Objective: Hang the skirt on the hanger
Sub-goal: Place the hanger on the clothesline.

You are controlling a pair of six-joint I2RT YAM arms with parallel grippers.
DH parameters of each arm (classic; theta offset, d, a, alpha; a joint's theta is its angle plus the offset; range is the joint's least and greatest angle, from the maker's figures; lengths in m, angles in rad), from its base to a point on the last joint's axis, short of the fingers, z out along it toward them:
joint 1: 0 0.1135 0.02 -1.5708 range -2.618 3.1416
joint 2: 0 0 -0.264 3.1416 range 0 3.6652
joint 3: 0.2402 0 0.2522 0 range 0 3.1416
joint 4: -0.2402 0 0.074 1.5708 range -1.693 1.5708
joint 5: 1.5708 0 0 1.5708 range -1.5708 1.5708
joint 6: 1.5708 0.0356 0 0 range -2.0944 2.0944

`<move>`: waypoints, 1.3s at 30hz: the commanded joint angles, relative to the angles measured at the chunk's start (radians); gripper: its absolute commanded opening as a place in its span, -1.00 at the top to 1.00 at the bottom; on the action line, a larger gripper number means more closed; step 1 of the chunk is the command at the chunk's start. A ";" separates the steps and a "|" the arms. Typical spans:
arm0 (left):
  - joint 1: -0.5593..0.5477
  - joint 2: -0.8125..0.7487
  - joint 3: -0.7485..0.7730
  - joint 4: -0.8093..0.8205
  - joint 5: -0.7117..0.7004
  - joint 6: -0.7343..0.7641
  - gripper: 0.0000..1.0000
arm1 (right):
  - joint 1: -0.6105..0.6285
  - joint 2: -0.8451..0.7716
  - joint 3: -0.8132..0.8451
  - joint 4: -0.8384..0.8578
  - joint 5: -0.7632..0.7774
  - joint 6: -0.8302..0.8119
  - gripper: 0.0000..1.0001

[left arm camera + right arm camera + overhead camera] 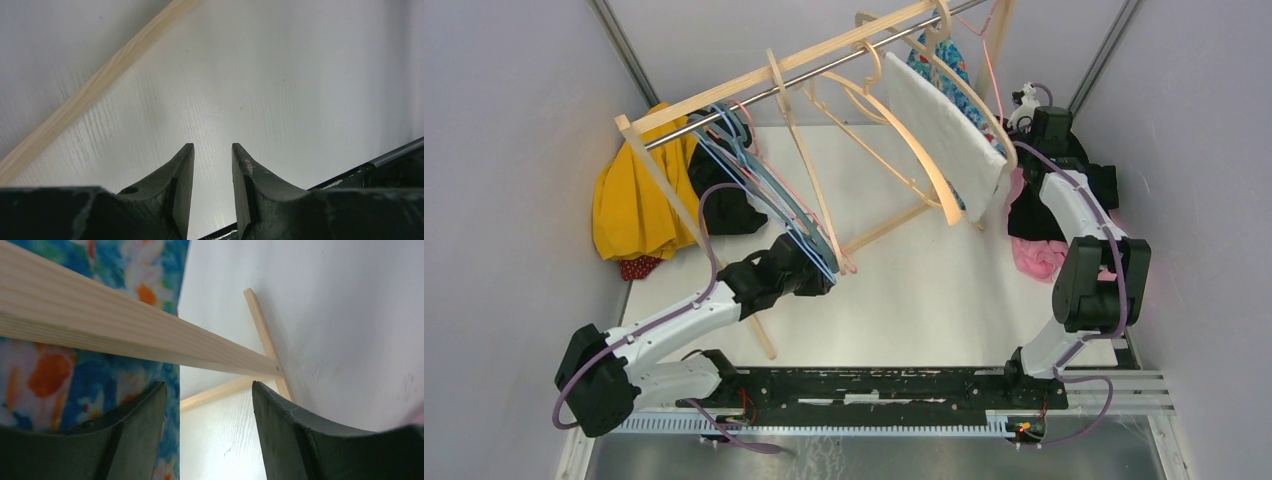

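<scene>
Since both claws are released and empty, right claw (209, 390) facing the rack bar (125, 335) beside the floral skirt (45, 375) hanging at its right end, left claw (212, 150) over bare desk (280, 75) by the blue hanger (807, 235), we should pinch fabric only, clear of the bar.

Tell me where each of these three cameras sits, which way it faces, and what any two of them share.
Top external: above and behind the arms, looking down on the table and wooden rack; left arm and right arm show, bases nearest.
Left wrist: on the left arm, facing bare table and a wooden bar past its open left tool.
Right wrist: on the right arm, facing a rack rail and blue floral fabric past its open right tool.
Shared: top and right wrist both show the floral fabric.
</scene>
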 commanded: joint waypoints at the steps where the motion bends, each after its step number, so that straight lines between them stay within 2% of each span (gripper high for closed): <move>1: 0.003 0.009 0.050 0.045 0.014 0.016 0.18 | 0.025 -0.028 0.000 0.132 0.005 -0.053 -0.38; 8: 0.002 0.013 0.057 0.046 0.024 0.018 0.18 | 0.059 0.007 0.002 0.183 0.061 -0.091 -0.37; 16: 0.003 0.020 0.062 0.062 0.055 0.026 0.19 | 0.116 0.020 -0.012 0.230 0.181 -0.145 -0.19; 18: 0.003 0.023 0.063 0.065 0.067 0.028 0.19 | 0.131 0.027 -0.014 0.246 0.212 -0.155 -0.10; 21: 0.002 0.022 0.059 0.078 0.083 0.028 0.20 | 0.145 0.032 -0.030 0.283 0.258 -0.157 0.29; 26: 0.000 0.021 0.054 0.113 0.149 0.033 0.20 | 0.157 0.022 -0.061 0.310 0.337 -0.155 0.71; 30: -0.012 0.016 0.055 0.141 0.195 0.038 0.19 | 0.157 -0.006 -0.090 0.315 0.395 -0.154 0.86; 39: -0.068 0.012 0.071 0.180 0.249 0.037 0.18 | 0.160 -0.095 -0.169 0.318 0.538 -0.131 0.97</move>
